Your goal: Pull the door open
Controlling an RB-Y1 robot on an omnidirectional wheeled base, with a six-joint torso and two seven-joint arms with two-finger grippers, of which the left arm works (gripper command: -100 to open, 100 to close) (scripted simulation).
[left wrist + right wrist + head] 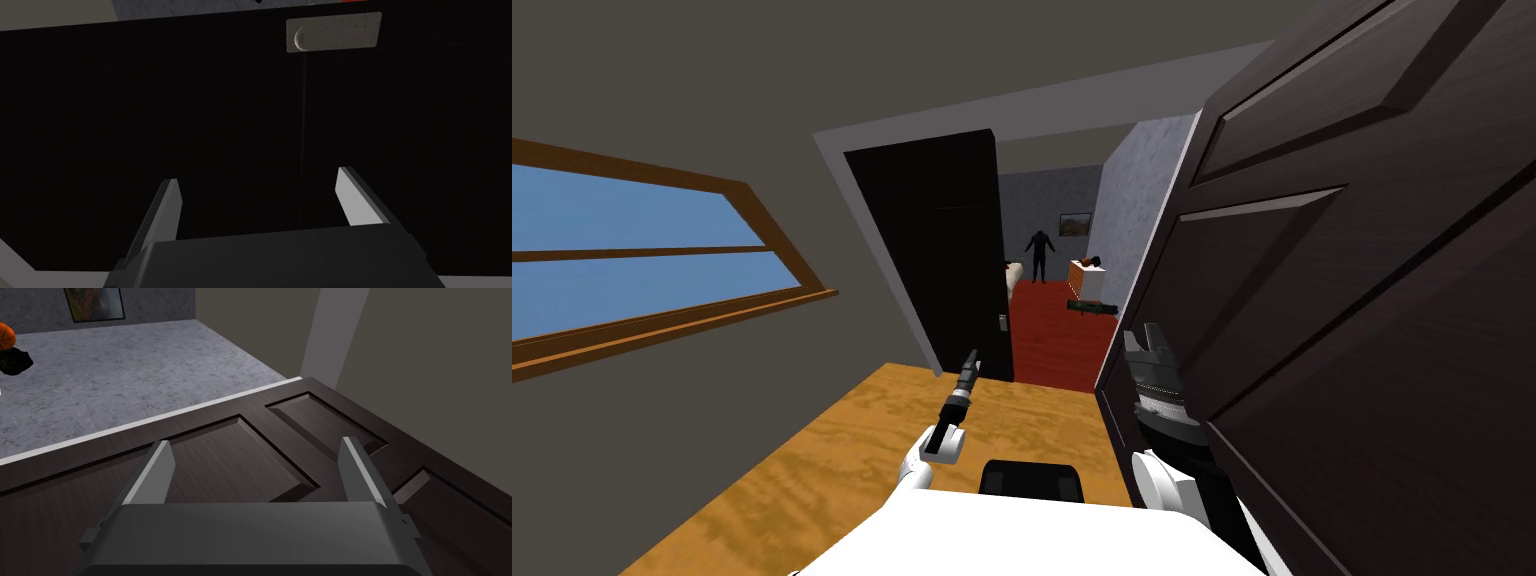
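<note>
- Right gripper (257, 473) is spread wide and holds nothing. It is just beside the dark panelled door (225, 453), which stands open on my right.
- Left gripper (260, 200) is also wide and empty, aimed at a black door (200, 110) bearing a grey latch plate (334, 31).
- Beyond the doorway, an orange ball (5, 335) sits atop a white cabinet (1087, 278).

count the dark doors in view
2. A dark brown panelled door stands close beside the right gripper; a plain black door stands ahead of the left gripper. More may be hidden.
</note>
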